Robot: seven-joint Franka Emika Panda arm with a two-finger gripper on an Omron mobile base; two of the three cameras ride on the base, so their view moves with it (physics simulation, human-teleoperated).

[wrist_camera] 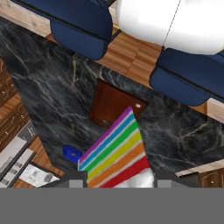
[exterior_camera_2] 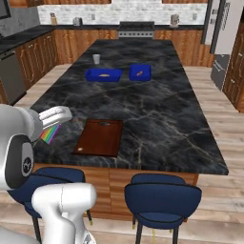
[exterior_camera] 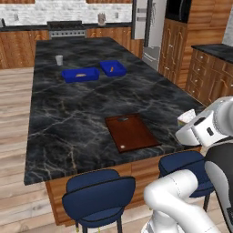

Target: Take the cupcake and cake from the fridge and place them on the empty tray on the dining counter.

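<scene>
Cupcake (exterior_camera: 123,147) not in tray (exterior_camera: 136,136).

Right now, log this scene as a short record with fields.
end effector: shut on the cake slice
cake slice: rainbow-striped side, not yet on the tray
brown tray: flat on the counter, near edge, behind the stools
blue trays: two, side by side, farther along the counter
cup: beyond the blue trays
stools: two, blue
</scene>
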